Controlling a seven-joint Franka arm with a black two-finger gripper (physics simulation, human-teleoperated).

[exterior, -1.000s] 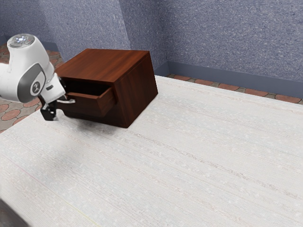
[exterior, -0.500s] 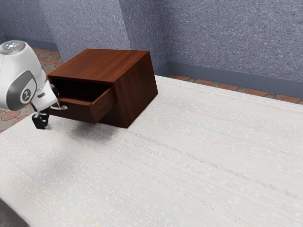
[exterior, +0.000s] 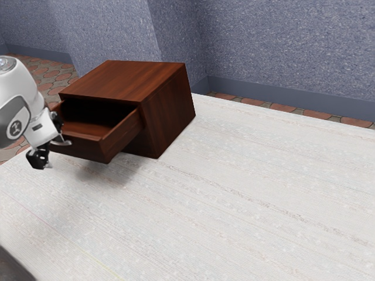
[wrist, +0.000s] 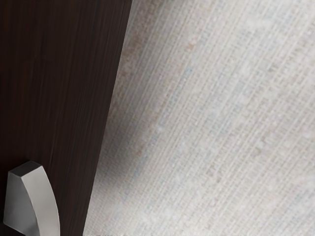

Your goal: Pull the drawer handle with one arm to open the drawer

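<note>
On the pale wood-grain table, 1 dark wooden cabinet has its drawer open, the drawer's long axis running out of the cabinet's front toward the exterior view's left. The silver handle is on the drawer face farthest from the cabinet, and the gripper is beside it. I cannot tell whether its jaws are clamped. Behind the cabinet are blue speckled walls and a brick-tile floor.

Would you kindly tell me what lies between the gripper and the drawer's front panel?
The silver handle, mounted on the drawer's dark front panel, lies between that panel and the gripper; the exterior view shows this.
</note>
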